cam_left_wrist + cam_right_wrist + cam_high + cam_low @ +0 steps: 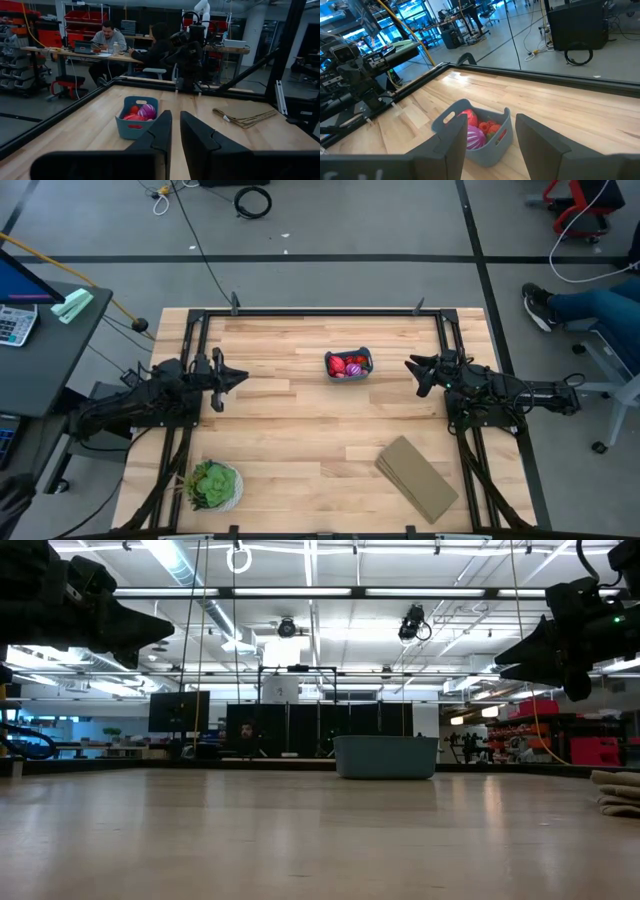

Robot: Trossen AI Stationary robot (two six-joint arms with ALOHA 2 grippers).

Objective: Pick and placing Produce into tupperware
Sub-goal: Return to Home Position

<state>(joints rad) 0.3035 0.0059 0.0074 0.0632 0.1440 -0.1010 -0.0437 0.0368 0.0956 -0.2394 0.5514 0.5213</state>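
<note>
Looking down in the high view, the left gripper (237, 377) and the right gripper (412, 367) hang over opposite sides of the table (300, 440), tips facing each other. The tupperware (365, 360) sits between them, well apart from both and nearer the right gripper. The produce (347, 366) is inside it.

Low view: both grippers are raised clear of the table. The tupperware (386, 757) stands below and between them, its wall hiding the contents.

Left wrist view: the left gripper's fingers (160, 130) stand almost together, with a slim gap, holding nothing. The tupperware lies ahead, well apart.

Right wrist view: the right gripper's fingers (455, 137) are partly open and empty. The tupperware lies ahead, in line with the gap.
</note>
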